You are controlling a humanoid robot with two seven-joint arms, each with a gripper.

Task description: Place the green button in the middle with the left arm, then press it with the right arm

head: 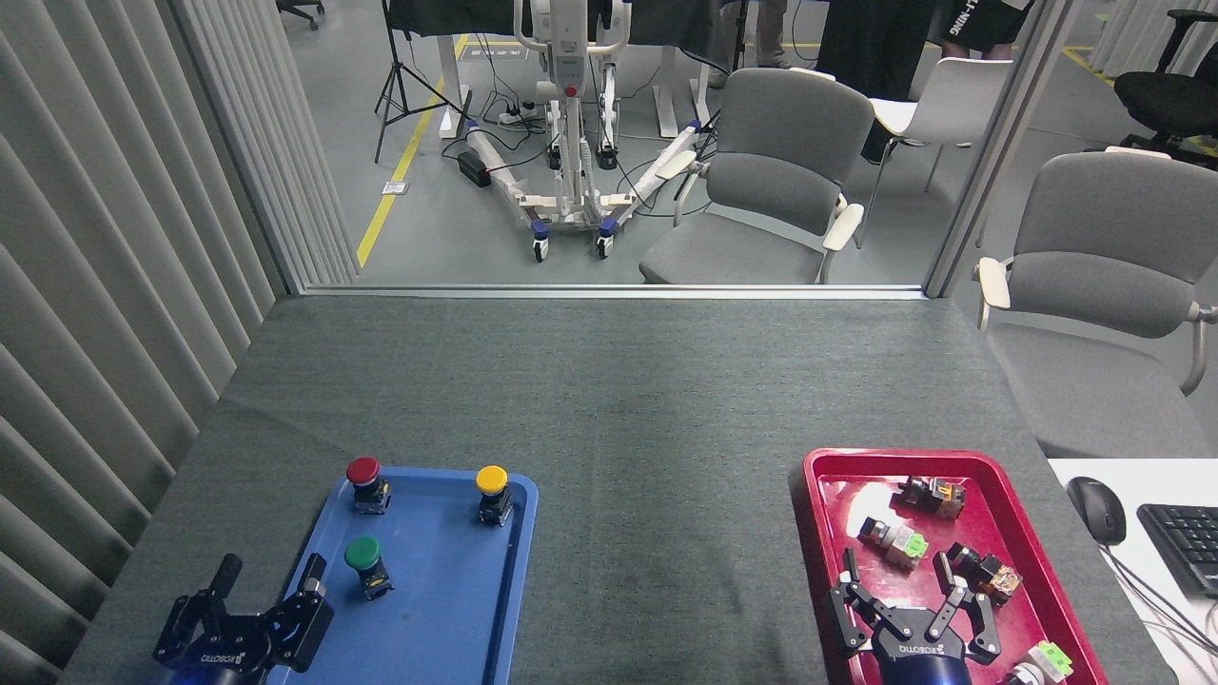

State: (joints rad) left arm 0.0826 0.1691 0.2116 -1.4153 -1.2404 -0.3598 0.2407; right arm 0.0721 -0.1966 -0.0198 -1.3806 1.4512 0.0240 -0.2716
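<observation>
The green button (364, 564) stands upright on the blue tray (447, 609), in its near-left part. My left gripper (269, 574) hovers open at the tray's left edge, a little left of and below the button, touching nothing. My right gripper (892, 574) is open over the near part of the red tray (818, 495), with nothing between its fingers. The middle (657, 533), a bare stretch of dark grey-green cloth, lies between the two trays.
A red button (365, 481) and a yellow button (493, 493) stand at the blue tray's far edge. Several small switch parts (894, 542) lie in the red tray. A mouse (1096, 509) and keyboard (1185, 544) sit at right. Chairs stand beyond the table.
</observation>
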